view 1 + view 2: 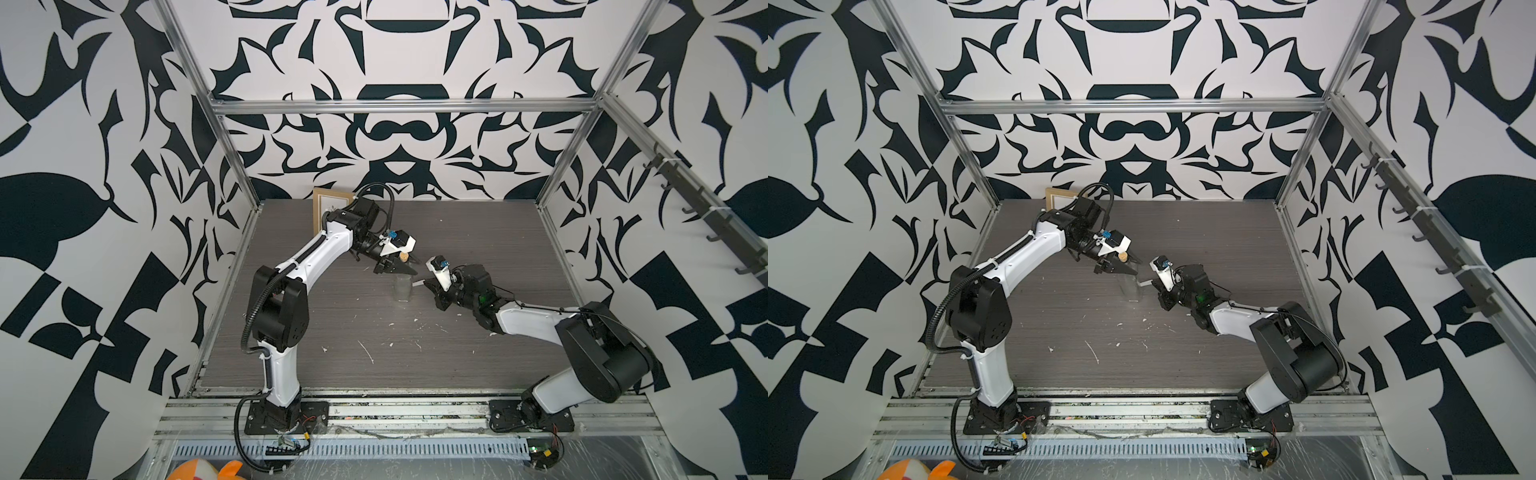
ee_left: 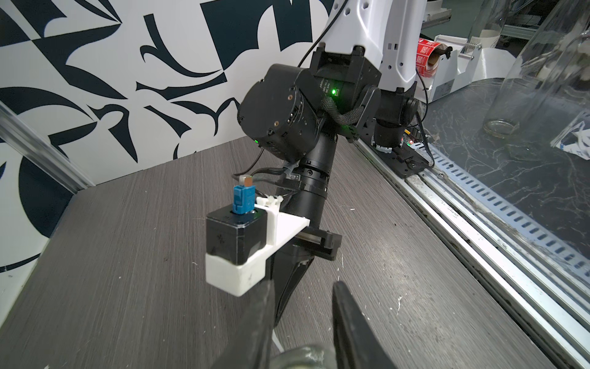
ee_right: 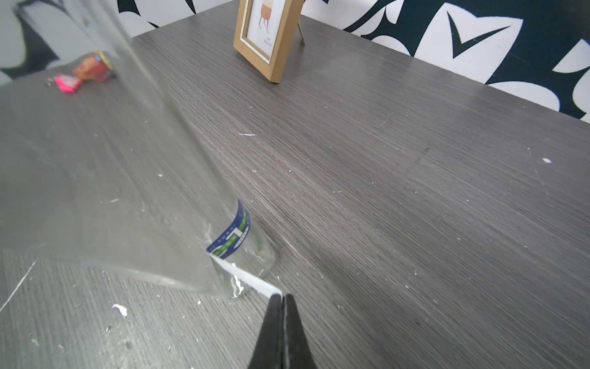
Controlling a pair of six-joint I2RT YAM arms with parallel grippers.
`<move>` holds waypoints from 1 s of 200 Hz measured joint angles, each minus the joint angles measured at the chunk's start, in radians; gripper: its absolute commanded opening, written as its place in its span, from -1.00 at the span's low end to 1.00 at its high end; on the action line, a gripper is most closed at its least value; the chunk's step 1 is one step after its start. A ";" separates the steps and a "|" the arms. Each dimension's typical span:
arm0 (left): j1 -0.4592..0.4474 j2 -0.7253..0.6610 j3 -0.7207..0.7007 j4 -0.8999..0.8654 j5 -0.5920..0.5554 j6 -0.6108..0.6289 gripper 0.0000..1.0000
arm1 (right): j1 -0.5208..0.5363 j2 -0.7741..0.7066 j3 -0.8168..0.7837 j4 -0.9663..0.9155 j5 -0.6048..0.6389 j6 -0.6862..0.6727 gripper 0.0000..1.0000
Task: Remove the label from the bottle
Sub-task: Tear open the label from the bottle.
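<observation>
Now the right gripper (image 3: 282, 297), jaws pinching the label's (image 3: 245, 274) freed flap, sits just beside the standing bottle's (image 3: 95, 159) base, while the left gripper's (image 1: 395, 268) jaws clamp the neck, so the peel should run outward from the glass.

In both top views the bottle (image 1: 402, 287) blocks me at the centre, the picture frame (image 1: 322, 205) upper left of it; the table (image 1: 490, 237) lies open upper right and lower middle.
</observation>
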 measured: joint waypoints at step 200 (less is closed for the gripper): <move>-0.017 0.006 0.000 -0.003 0.023 0.013 -1.00 | -0.016 0.000 0.000 0.021 0.012 0.001 -1.00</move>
